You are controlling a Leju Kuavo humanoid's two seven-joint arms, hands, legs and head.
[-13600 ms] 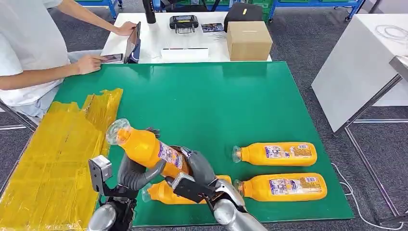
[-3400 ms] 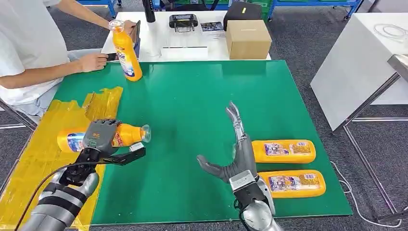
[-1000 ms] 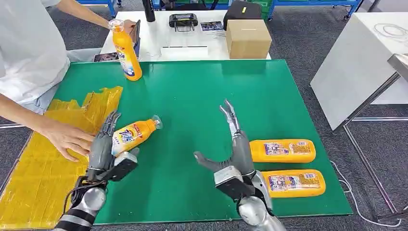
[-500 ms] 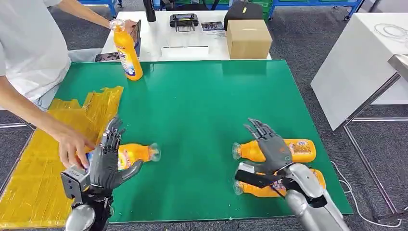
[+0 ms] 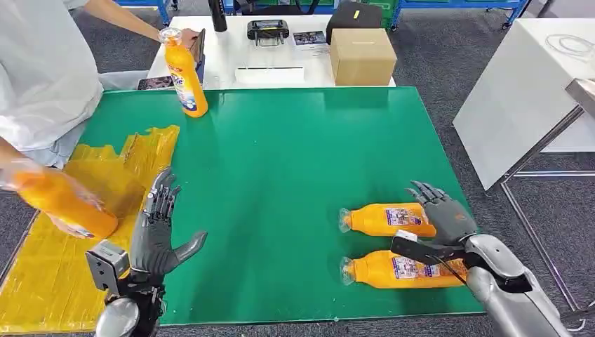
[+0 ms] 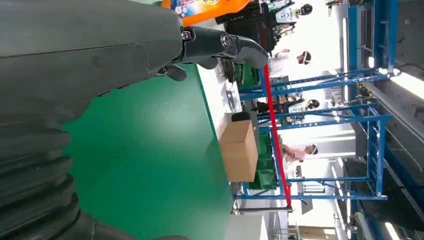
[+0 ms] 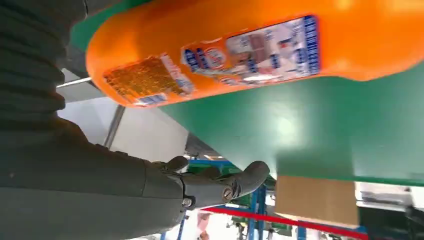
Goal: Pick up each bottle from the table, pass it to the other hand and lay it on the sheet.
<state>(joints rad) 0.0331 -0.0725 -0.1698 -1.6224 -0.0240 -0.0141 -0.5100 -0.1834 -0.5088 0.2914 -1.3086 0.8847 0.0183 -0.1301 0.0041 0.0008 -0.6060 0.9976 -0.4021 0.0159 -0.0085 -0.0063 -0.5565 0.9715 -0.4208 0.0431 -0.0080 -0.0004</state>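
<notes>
L hand (image 5: 156,235) open, empty; R hand (image 5: 447,219) open (fingers spread) over far lying bottle (image 5: 386,220); near bottle (image 5: 396,269) beside.

Left robot hand (image 5: 156,235) raised, fingers spread, right robot hand (image 5: 447,217) open, lowered

Sheet (image 5: 63,239) on the table's (image 5: 295,161) left part, one bottle (image 5: 184,74) upright at the far left corner, two bottles (image 5: 386,220) lying side by side near the right front, box (image 5: 362,57) behind the table.
</notes>
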